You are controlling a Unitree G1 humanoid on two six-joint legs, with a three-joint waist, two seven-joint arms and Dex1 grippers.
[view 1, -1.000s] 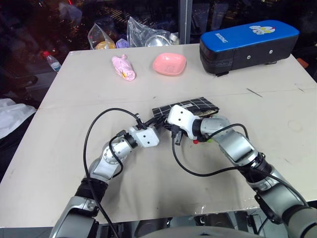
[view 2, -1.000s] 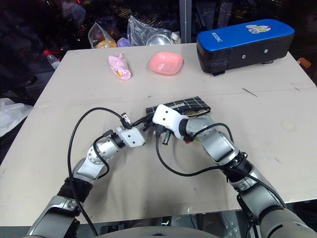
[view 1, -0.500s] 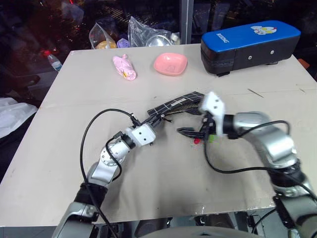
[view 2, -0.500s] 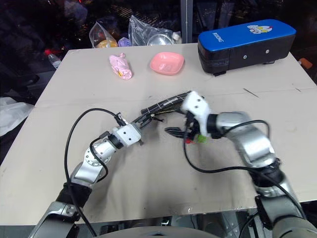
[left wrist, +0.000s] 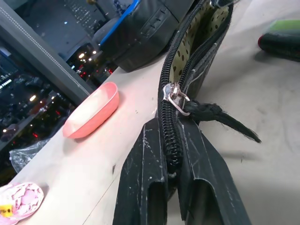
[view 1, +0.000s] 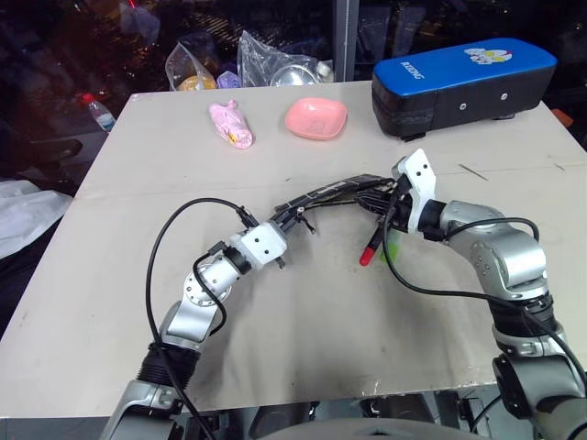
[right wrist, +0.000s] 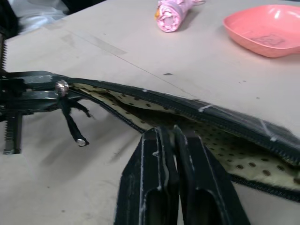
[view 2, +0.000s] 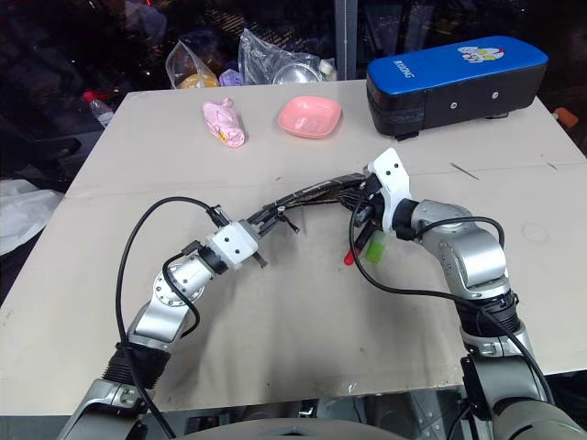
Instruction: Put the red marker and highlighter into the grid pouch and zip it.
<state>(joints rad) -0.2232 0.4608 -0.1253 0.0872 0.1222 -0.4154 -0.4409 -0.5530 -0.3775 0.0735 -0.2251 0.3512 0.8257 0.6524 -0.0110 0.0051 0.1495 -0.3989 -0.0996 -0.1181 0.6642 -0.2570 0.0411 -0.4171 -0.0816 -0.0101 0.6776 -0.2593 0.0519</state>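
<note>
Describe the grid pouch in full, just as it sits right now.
The flat black fabric grid pouch with white lines is held on edge over the beige table, stretched between both grippers. Its zipper is open, showing a cream lining with dark dots. The left gripper is shut on the zipper end, just behind the metal slider and its frayed black cord pull. The right gripper is shut on the pouch's near edge.

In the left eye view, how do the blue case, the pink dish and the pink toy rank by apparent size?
1. Blue case, clearly largest.
2. Pink dish.
3. Pink toy, close to the dish in size, so this order is unsure.
</note>
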